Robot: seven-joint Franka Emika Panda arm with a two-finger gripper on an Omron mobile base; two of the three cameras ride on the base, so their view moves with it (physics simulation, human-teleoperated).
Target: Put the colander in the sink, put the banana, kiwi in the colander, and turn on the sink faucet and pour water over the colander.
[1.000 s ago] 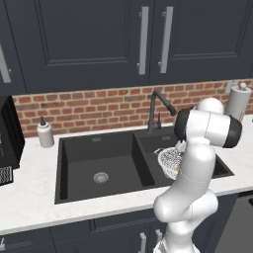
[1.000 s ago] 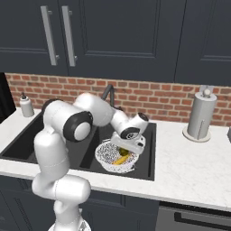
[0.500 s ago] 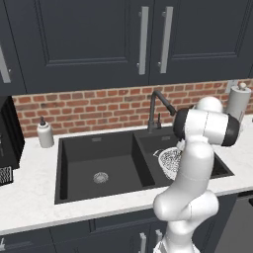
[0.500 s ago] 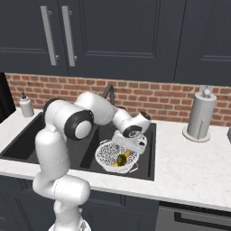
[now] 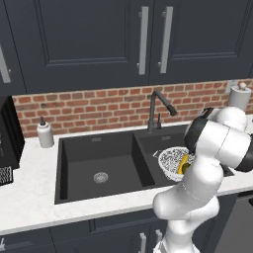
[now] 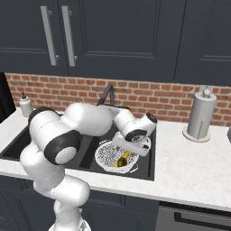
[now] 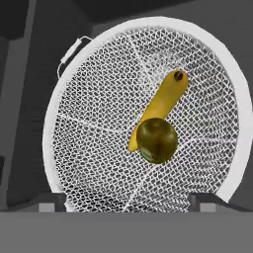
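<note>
Kiwi atop banana in colander, beneath wide-spread pincer

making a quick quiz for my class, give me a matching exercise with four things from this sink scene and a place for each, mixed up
Things:
1. kiwi
2. colander
3. soap bottle
4. paper towel roll

Places:
A. on the counter right of the sink
B. in the smaller basin
C. on top of the banana
D. on the counter left of the sink

Pairs: 1-C, 2-B, 3-D, 4-A
</note>
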